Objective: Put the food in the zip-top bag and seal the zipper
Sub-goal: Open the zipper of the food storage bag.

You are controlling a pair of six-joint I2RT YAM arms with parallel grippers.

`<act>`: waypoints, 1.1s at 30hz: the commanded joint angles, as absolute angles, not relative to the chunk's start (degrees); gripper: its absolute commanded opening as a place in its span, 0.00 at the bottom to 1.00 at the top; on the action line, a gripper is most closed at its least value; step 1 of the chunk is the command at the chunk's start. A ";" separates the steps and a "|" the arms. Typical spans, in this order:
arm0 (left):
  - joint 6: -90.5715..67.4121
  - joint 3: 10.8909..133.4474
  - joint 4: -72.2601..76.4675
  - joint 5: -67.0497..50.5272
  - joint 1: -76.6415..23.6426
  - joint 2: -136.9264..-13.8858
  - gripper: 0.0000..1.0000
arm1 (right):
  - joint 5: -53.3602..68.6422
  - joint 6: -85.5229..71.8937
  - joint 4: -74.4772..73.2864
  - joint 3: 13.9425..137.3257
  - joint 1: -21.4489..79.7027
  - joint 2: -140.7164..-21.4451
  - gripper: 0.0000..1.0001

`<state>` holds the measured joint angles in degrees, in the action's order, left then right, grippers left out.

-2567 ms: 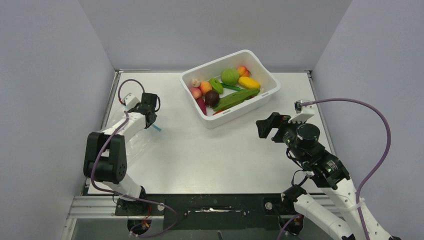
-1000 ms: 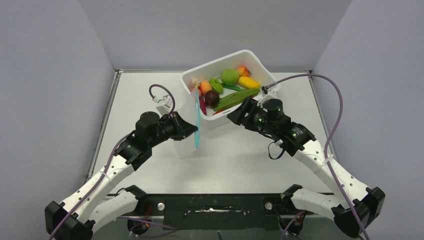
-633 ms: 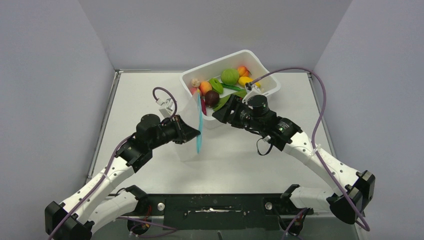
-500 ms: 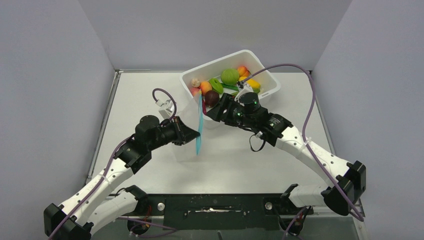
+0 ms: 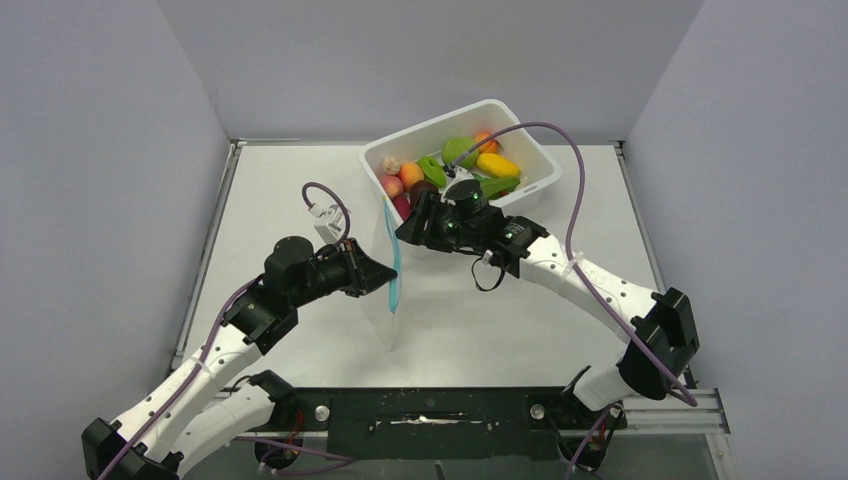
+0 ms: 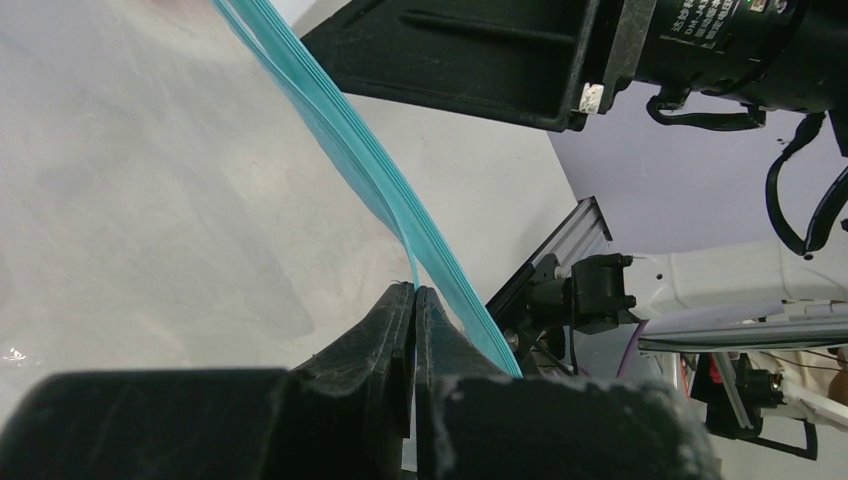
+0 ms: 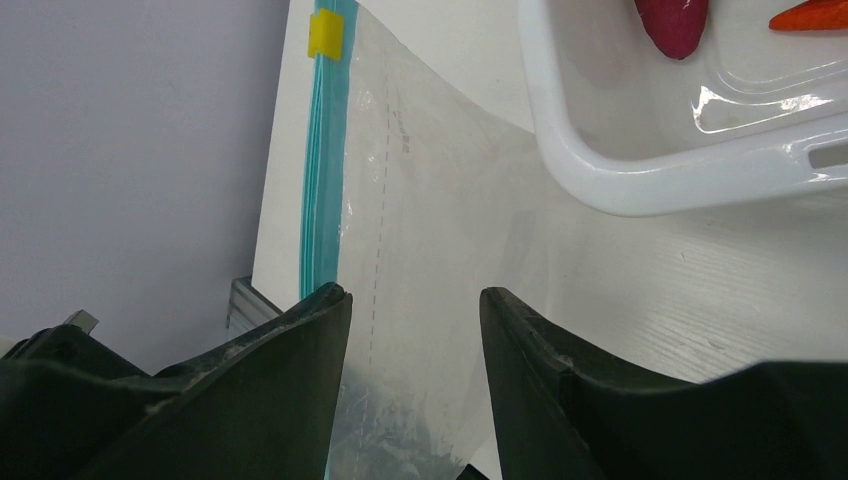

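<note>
Clear zip-top bag (image 7: pixel 440 220) hangs pinched beside its zipper (image 6: pixel 370 170) in the closed left gripper (image 6: pixel 413 292); right gripper (image 7: pixel 412 295) gapes empty just right of it.

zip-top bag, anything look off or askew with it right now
Nothing spilled or torn. The zip-top bag hangs from the left gripper, pinched at its blue zipper, whose strips lie flat together, so the mouth looks shut. The food all sits in the white tub.

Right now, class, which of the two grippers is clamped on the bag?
The left gripper, shut on the zip-top bag; the right gripper stands open.
</note>
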<state>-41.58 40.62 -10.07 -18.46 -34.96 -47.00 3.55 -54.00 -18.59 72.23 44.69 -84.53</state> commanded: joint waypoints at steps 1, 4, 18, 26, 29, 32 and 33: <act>-39.84 41.01 -9.52 -18.80 -35.28 -46.73 0.00 | 2.84 -53.29 -17.47 75.79 45.00 -81.16 0.51; -39.73 40.84 -9.55 -18.98 -35.29 -46.62 0.00 | 2.77 -54.46 -16.75 75.04 45.03 -79.06 0.51; -39.02 40.42 -9.76 -18.90 -35.28 -44.99 0.00 | 2.04 -54.93 -23.64 78.31 47.20 -84.75 0.47; -37.83 42.43 -13.21 -13.95 -35.22 -42.98 0.00 | -0.79 -54.38 -26.80 78.73 47.18 -86.04 0.24; -37.69 44.88 -16.09 -10.47 -35.20 -42.35 0.00 | -1.61 -54.43 -26.76 78.81 47.11 -85.12 0.12; -36.75 46.92 -18.39 -6.76 -35.17 -41.10 0.00 | -3.52 -54.50 -26.73 77.89 47.09 -82.82 0.14; -36.62 47.35 -18.83 -5.69 -35.21 -40.64 0.00 | -4.16 -54.76 -26.65 77.30 47.10 -82.03 0.14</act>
<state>-38.54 41.95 -17.74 -11.53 -34.96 -43.46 0.10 -54.72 -27.24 76.55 46.98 -86.87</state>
